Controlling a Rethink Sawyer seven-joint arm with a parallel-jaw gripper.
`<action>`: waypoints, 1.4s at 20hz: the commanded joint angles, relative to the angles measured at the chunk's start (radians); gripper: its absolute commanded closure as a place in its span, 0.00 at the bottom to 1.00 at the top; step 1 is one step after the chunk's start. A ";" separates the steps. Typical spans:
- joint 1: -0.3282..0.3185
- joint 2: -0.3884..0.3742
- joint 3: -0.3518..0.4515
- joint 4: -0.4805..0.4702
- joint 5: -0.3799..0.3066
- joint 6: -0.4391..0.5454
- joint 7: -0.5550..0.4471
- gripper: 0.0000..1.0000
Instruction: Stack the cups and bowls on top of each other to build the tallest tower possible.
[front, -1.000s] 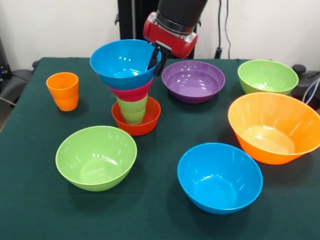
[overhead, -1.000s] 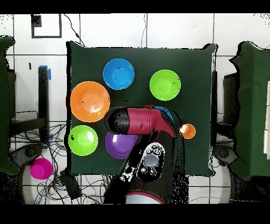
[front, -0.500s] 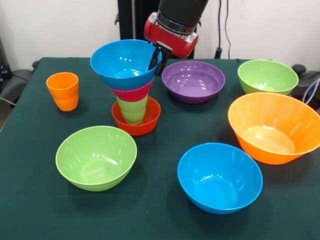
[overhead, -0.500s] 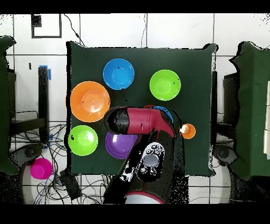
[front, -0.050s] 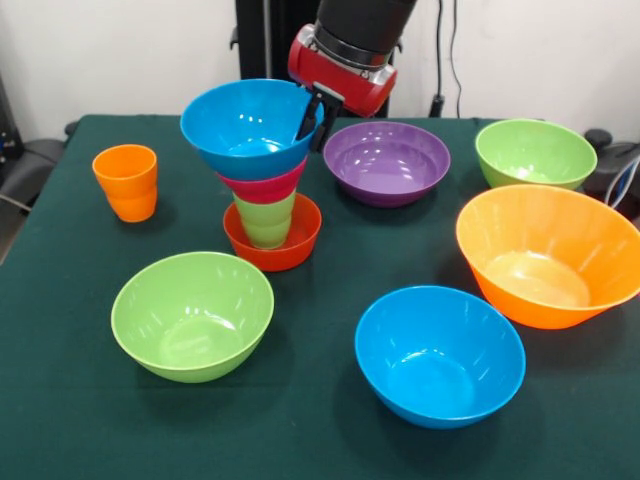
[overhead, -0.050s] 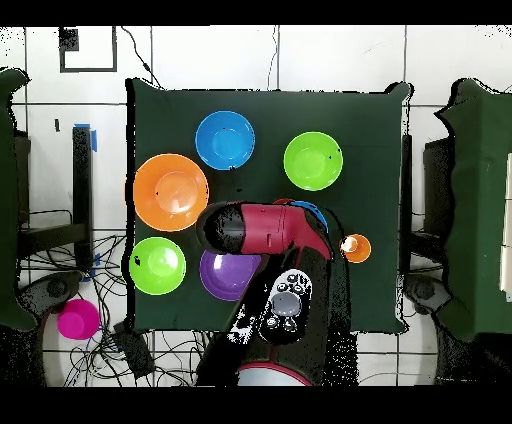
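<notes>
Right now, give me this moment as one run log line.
tower: red-orange bowl, green cup, pink bowl, blue bowl on top | gripper: at top bowl's rim, grip unclear | orange cup: loose

The tower (front, -0.050s: 262, 180) stood upright: a small red-orange bowl (front, -0.050s: 273, 246) at the bottom, a light green cup (front, -0.050s: 265, 220) in it, a pink bowl (front, -0.050s: 263, 186) above, and a blue bowl (front, -0.050s: 247, 125) on top. An orange cup (front, -0.050s: 126, 182) stood apart. Loose and upright lay a purple bowl (front, -0.050s: 386, 162), two lime green bowls (front, -0.050s: 192, 315) (front, -0.050s: 535, 153), another blue bowl (front, -0.050s: 440, 355) and a very large orange bowl (front, -0.050s: 548, 254).
</notes>
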 joint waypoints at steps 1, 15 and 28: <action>0.003 0.013 0.113 0.015 0.038 -0.039 0.101 1.00; 0.022 0.024 0.092 0.004 0.042 -0.039 0.133 1.00; 0.052 0.038 0.059 -0.011 0.049 -0.033 0.159 1.00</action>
